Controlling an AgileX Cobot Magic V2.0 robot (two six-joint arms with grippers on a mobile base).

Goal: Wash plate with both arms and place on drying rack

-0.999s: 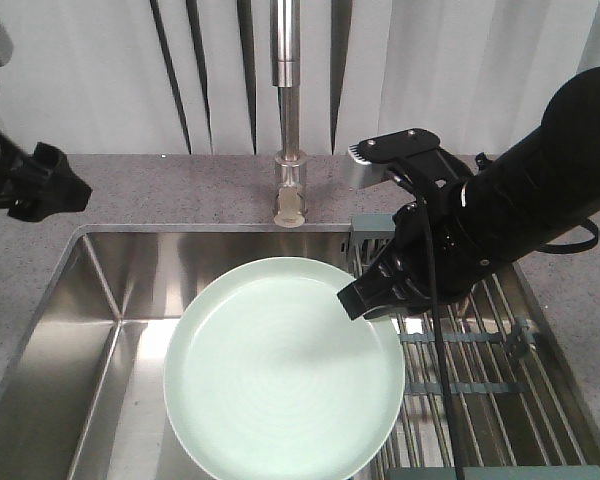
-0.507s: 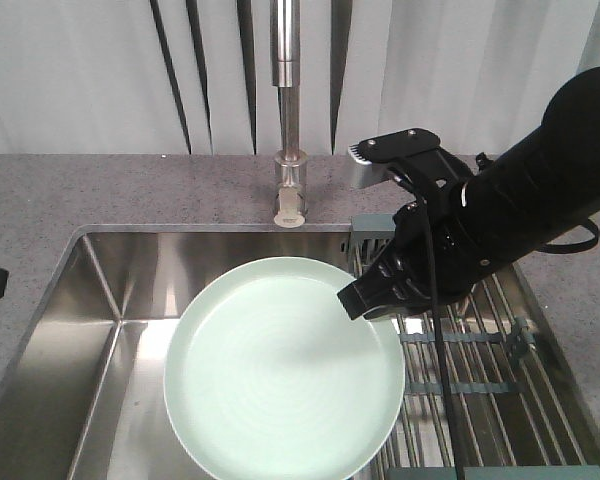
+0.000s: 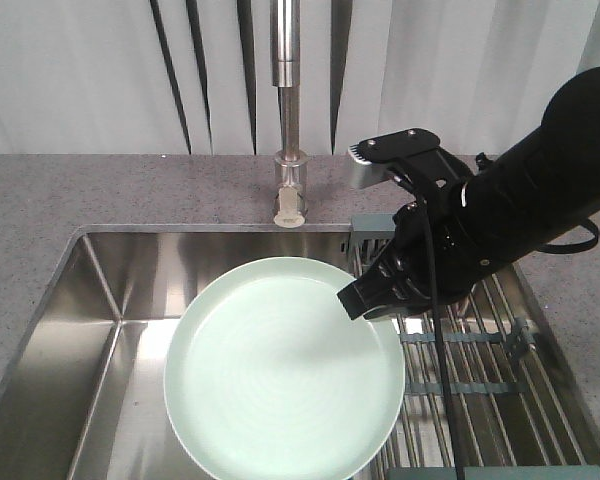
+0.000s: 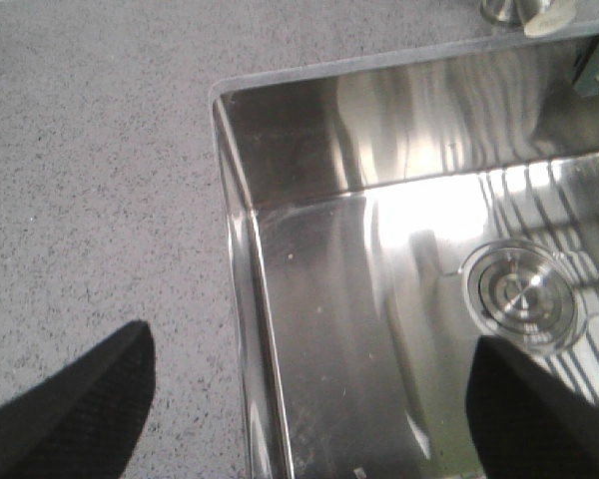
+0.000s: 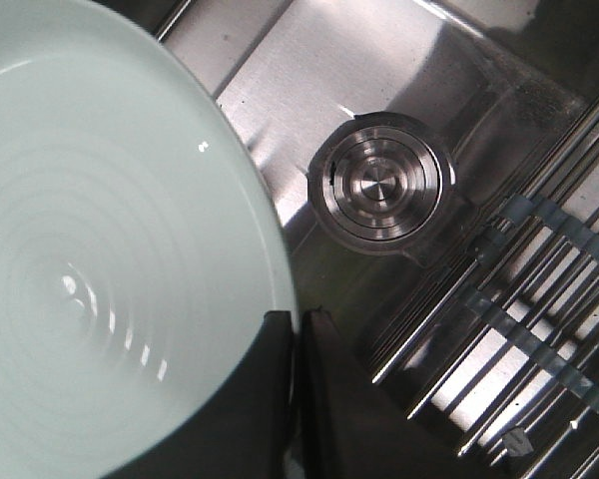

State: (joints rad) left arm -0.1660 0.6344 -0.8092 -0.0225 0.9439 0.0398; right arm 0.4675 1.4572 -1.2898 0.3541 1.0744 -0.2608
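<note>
The pale mint-green plate [image 3: 280,370] hangs over the steel sink, held by its right rim. My right gripper [image 3: 360,298] is shut on that rim; in the right wrist view its two black fingers [image 5: 265,399] pinch the edge of the plate [image 5: 100,249]. My left gripper [image 4: 309,399] is out of the front view. In its own view its two black fingertips stand far apart, open and empty, above the sink's left wall and the counter. The drying rack [image 3: 480,370] of metal wires lies on the right of the sink, under my right arm, and shows in the right wrist view [image 5: 539,299].
The faucet [image 3: 288,100] stands behind the sink at the middle. The sink basin [image 3: 100,330] has a round drain [image 5: 379,187], also seen from the left wrist [image 4: 519,296]. Grey speckled counter [image 4: 90,170] surrounds the sink.
My left arm has dropped out of the front view at the left edge. The right gripper and the plate have not moved.
</note>
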